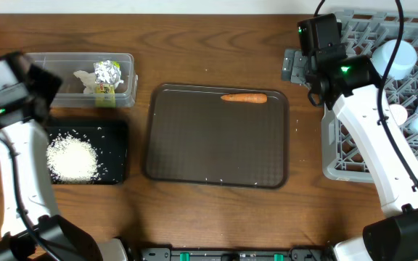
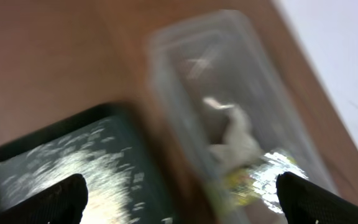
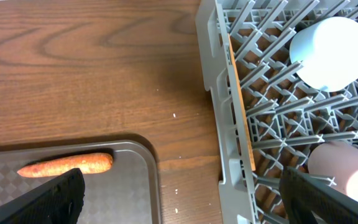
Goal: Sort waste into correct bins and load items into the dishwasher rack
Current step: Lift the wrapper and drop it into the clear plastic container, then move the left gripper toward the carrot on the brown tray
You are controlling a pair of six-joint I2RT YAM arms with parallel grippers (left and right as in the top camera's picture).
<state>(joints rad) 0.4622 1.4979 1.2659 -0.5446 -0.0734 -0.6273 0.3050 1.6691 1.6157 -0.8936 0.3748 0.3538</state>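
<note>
Rice (image 1: 71, 159) is seen overhead in the black tray (image 1: 115, 138), lower left; carrot (image 1: 244, 97) on the brown tray (image 1: 216, 145), centre. Left wrist: left gripper (image 2: 182, 199) is spread open, tub (image 2: 229, 74) at centre. Right wrist: right gripper (image 3: 182, 196) is spread open, rack (image 3: 224, 143) at right.

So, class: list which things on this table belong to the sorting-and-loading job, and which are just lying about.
Job: carrot, rice, black tray, tissue, wrapper, clear tub, dishwasher rack, brown serving tray under the carrot.
Lying about: nothing.
</note>
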